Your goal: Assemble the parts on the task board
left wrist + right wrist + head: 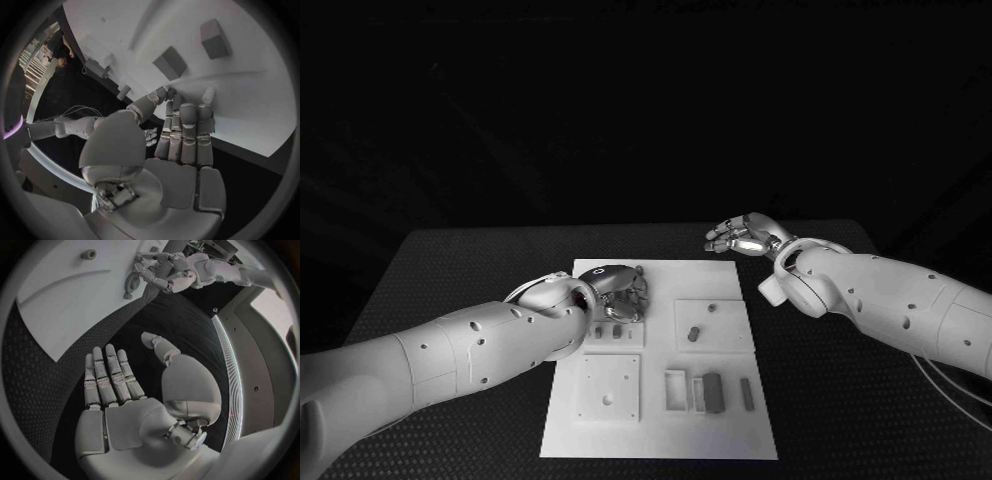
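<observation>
**Q:** Where is the work laid out?

**A:** A white task board (661,440) lies in the middle of a black table (444,260). On it are raised white blocks and small grey parts (713,392). Several upright grey parts stand together near the board's front right. One small part (692,333) lies on a square block toward the middle, and a short peg stands just beyond it.

**Q:** What are the hands doing?

**A:** The left hand (620,288) is over the far left area of the board, fingers pointed down at the surface. From the left wrist view its fingers (187,130) are curled and close together, tips at or just above the white board, near two grey blocks (170,62). I cannot see anything held in it. The right hand (740,236) hovers off the board past its far right corner, over the bare table. Its fingers (106,372) are extended and slightly apart, thumb out to the side, holding nothing.

**Q:** How far along is the assembly?

**A:** Judging by the layout, early to middling. Some parts stand in what look like slots, but I cannot tell whether they are fully seated. At least one part lies loose, so placing work seems left to do.
</observation>
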Motion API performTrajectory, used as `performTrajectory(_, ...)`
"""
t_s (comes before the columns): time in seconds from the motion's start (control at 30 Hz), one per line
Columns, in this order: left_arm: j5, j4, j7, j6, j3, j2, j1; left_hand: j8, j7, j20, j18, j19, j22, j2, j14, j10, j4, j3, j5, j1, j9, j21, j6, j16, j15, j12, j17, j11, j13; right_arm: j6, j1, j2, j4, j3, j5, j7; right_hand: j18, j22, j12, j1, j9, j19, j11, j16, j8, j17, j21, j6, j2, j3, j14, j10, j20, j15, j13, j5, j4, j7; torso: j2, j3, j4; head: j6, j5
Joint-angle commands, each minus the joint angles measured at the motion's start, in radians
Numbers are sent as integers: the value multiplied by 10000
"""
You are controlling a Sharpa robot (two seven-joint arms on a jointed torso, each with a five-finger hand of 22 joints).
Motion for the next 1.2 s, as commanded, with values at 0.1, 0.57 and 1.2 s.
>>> performTrajectory(0.1,90,-90,-213,452,-65,76,-141,-71,38,-108,428,64,165,126,106,100,51,-4,6,-48,-26,31,-21,96,-18,-77,-23,10,-9,49,-4,8,12,4,-15,55,-73,18,-67,-66,-11,-68,75,69,37,-16,-35,-72,1,6,-97,8,-11,-3,2,54,48,60,7,0,-2,-23,-14)
performTrajectory(0.57,-118,-200,-377,569,-65,58,-143,32,-38,-165,465,146,161,392,190,336,-207,155,76,243,-46,110,169,220,-102,-82,-99,-76,64,57,-4,8,6,4,-15,54,-75,21,-68,-66,-13,-71,73,72,41,-20,-36,-71,3,7,-100,10,-10,-2,2,52,47,58,0,1,-5,-43,-31)
performTrajectory(1.2,-841,-223,-158,267,-69,73,-144,123,-94,-213,431,168,125,538,248,513,-299,378,421,837,-74,99,328,310,-164,-102,-218,-139,162,63,-4,28,-6,4,-15,69,-76,25,-70,-73,-15,-73,74,77,45,-24,-36,-72,6,5,-101,12,-9,-1,2,51,51,59,-1,-3,10,-68,-40)
